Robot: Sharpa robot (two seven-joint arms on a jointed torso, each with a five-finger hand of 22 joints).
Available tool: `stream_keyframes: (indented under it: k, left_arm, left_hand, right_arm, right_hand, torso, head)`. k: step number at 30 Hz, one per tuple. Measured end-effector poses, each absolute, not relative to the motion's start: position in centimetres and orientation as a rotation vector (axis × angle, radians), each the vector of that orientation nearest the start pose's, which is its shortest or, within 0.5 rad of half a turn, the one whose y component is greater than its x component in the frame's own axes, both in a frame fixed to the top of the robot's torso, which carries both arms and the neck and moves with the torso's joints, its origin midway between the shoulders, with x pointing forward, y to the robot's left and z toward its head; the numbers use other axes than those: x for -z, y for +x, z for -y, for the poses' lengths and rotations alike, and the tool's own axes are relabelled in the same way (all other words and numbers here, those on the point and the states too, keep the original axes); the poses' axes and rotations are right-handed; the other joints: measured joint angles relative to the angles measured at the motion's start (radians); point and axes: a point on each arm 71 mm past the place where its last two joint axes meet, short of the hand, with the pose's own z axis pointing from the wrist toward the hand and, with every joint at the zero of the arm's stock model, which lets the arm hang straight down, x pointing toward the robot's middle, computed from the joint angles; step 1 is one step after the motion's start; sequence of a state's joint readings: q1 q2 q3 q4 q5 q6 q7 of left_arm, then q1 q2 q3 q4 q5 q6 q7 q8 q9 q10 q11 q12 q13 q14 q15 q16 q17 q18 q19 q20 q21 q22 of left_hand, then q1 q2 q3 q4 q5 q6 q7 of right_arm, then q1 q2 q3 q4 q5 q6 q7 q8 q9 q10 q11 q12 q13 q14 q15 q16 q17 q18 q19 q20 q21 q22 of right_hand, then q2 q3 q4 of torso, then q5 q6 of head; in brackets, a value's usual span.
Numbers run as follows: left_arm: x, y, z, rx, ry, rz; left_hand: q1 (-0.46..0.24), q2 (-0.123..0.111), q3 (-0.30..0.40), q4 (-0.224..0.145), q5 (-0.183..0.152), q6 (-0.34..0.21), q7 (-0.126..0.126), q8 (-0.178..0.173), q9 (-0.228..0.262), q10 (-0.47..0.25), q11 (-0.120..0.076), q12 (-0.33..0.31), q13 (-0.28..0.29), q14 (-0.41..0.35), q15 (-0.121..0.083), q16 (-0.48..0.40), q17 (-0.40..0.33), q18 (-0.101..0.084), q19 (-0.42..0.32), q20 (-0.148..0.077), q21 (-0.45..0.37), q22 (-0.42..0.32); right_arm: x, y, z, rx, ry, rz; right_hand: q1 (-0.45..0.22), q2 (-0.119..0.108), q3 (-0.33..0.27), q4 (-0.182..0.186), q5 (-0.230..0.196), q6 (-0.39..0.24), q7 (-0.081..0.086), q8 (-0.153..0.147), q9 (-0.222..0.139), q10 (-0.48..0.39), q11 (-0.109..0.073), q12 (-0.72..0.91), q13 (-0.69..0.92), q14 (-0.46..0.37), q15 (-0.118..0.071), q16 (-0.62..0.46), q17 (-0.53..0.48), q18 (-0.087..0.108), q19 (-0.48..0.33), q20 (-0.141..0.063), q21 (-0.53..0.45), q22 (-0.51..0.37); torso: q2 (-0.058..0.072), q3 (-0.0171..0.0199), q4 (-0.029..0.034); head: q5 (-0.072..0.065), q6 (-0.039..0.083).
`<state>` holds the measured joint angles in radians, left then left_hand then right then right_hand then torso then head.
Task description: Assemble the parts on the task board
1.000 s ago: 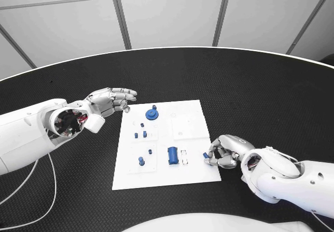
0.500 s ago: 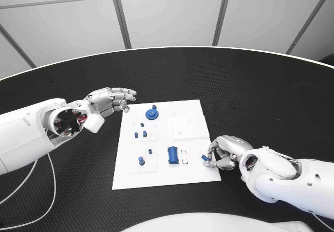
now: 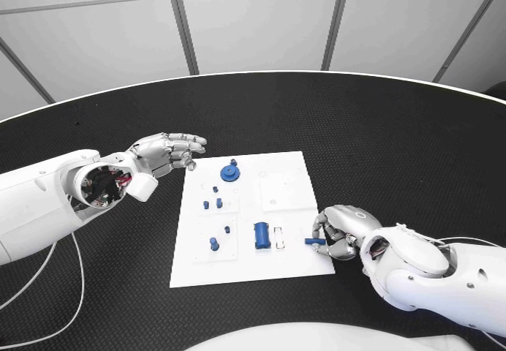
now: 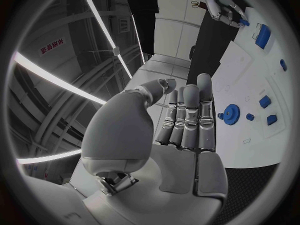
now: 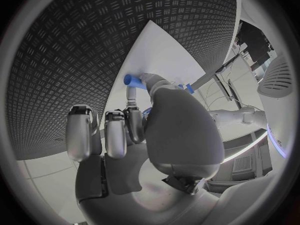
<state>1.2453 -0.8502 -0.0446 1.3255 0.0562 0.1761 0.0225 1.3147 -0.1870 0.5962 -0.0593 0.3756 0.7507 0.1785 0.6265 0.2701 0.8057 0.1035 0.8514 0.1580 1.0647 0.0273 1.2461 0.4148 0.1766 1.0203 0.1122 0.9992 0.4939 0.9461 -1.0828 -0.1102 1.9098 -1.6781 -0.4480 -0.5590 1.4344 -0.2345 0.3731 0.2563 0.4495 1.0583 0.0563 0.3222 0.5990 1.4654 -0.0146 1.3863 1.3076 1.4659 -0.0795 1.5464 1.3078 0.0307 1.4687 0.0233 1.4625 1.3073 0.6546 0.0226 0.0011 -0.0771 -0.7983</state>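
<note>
The white task board (image 3: 295,164) lies in the middle of the black table. On it are a blue gear (image 3: 229,173), a larger blue block (image 3: 262,235) and several small blue pieces (image 3: 214,243). My right hand (image 3: 343,232) sits at the board's near right edge and pinches a small blue peg (image 3: 314,240) (image 5: 132,80) just over the board. My left hand (image 3: 167,153) hovers off the board's far left corner, holding nothing, its fingers (image 4: 187,117) held together and extended. The left wrist view shows the gear (image 4: 232,113) and the right hand (image 4: 220,5) far off.
The black table (image 3: 369,131) surrounds the board, with its pale rim curving along the far side. Grey wall panels (image 3: 258,33) stand behind. My left forearm (image 3: 53,205) lies over the table's left part, my right forearm (image 3: 443,278) over the near right.
My right hand has stayed in place, turning the blue peg so it points more sideways over the board's edge. The left hand has not moved.
</note>
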Motion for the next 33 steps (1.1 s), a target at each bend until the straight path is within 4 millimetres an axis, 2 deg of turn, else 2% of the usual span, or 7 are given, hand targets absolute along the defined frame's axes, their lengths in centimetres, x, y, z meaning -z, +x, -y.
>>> stream_keyframes:
  k: [2,5,10,20,29,31,33]
  left_arm:
    - [18.9,51.3,-24.8,1.617,-1.213,-1.879]
    - [18.9,51.3,-24.8,1.617,-1.213,-1.880]
    - [18.9,51.3,-24.7,1.617,-1.213,-1.881]
    - [19.0,51.4,-24.5,1.618,-1.212,-1.883]
    - [19.0,51.4,-24.5,1.618,-1.211,-1.883]
    - [19.0,51.4,-24.5,1.618,-1.212,-1.883]
    - [19.0,51.4,-24.4,1.619,-1.211,-1.884]
  left_hand:
    - [0.000,0.000,0.000,0.000,0.000,0.000,0.000,0.000,0.000,0.000,0.000,0.000,0.000,0.000,0.000,0.000,0.000,0.000,0.000,0.000,0.000,0.000]
    - [0.000,0.000,0.000,0.000,0.000,0.000,0.000,0.000,0.000,0.000,0.000,0.000,0.000,0.000,0.000,0.000,0.000,0.000,0.000,0.000,0.000,0.000]
    - [0.000,0.000,0.000,0.000,0.000,0.000,0.000,0.000,0.000,0.000,0.000,0.000,0.000,0.000,0.000,0.000,0.000,0.000,0.000,0.000,0.000,-0.001]
    - [0.000,0.000,0.000,0.000,0.000,0.000,0.000,0.000,0.000,0.000,0.000,0.000,0.000,0.000,0.000,0.000,0.000,0.000,0.000,0.000,0.000,-0.001]
    - [0.000,0.000,0.000,0.000,0.000,0.000,0.000,0.000,0.000,0.000,0.000,0.000,0.000,0.000,0.000,0.000,0.000,0.000,0.000,0.000,0.000,-0.001]
    - [0.000,0.000,0.000,0.000,0.000,0.000,0.000,0.000,0.000,0.000,0.000,0.000,0.000,0.000,0.000,0.000,0.000,0.000,0.000,0.000,0.000,-0.001]
    - [0.000,0.000,0.000,0.000,0.000,0.000,0.000,0.000,0.000,0.000,0.000,0.000,0.000,0.000,0.000,0.000,0.000,0.000,0.000,0.000,0.000,-0.001]
  right_arm:
    - [26.5,34.8,22.2,-0.394,0.028,-1.856]
    - [26.4,34.6,22.0,-0.408,0.041,-1.854]
    - [26.2,34.4,21.7,-0.428,0.074,-1.861]
    - [25.8,34.2,20.8,-0.474,0.125,-1.859]
    - [25.7,34.6,19.2,-0.525,0.167,-1.836]
    - [25.7,34.8,18.8,-0.535,0.173,-1.827]
    - [25.7,35.0,18.5,-0.542,0.177,-1.821]
  right_hand:
    - [0.000,0.000,0.038,-0.015,0.021,0.000,0.000,0.015,0.018,0.003,-0.003,0.000,0.000,0.000,0.000,0.000,0.000,0.000,-0.002,-0.002,0.005,0.000]
    - [-0.022,-0.009,0.109,-0.045,0.037,-0.006,-0.003,0.017,0.053,0.003,-0.003,0.000,0.000,0.000,0.000,0.000,0.000,0.000,-0.004,-0.004,0.005,0.000]
    - [-0.070,-0.013,0.184,-0.091,0.049,-0.019,0.001,0.017,0.054,0.003,-0.003,0.000,0.000,0.000,0.000,0.000,0.000,0.000,-0.004,-0.004,0.005,0.000]
    - [-0.123,-0.010,0.206,-0.105,0.055,-0.030,-0.003,0.018,0.054,0.003,-0.003,0.000,0.000,0.000,0.000,0.000,0.000,0.000,-0.004,-0.004,0.009,0.000]
    - [-0.162,-0.010,0.210,-0.106,0.036,-0.035,-0.005,0.019,0.054,0.000,-0.007,0.000,0.000,-0.001,-0.007,0.000,0.000,0.000,-0.004,-0.004,0.013,0.000]
    - [-0.172,-0.011,0.213,-0.103,0.033,-0.037,-0.003,0.056,0.054,0.000,-0.007,0.000,0.000,-0.001,-0.007,0.004,0.000,0.000,-0.004,-0.004,0.013,0.000]
    - [-0.185,-0.011,0.215,-0.100,0.033,-0.039,-0.004,0.057,0.054,0.000,-0.007,0.000,0.000,-0.001,-0.007,0.004,0.000,0.000,-0.004,-0.004,0.017,0.000]
  torso:
    - [0.000,0.0003,0.0001]
    - [0.000,0.0004,0.0005]
    - [0.000,-0.0001,0.0006]
    - [0.000,-0.0025,0.0011]
    - [0.001,-0.0019,0.0020]
    - [0.001,-0.0014,0.0018]
    - [0.001,-0.0013,0.0018]
  head:
    - [0.000,0.000]
    - [0.000,0.001]
    - [-0.001,0.003]
    - [-0.003,0.006]
    - [0.000,0.007]
    - [0.000,0.007]
    - [0.001,0.007]
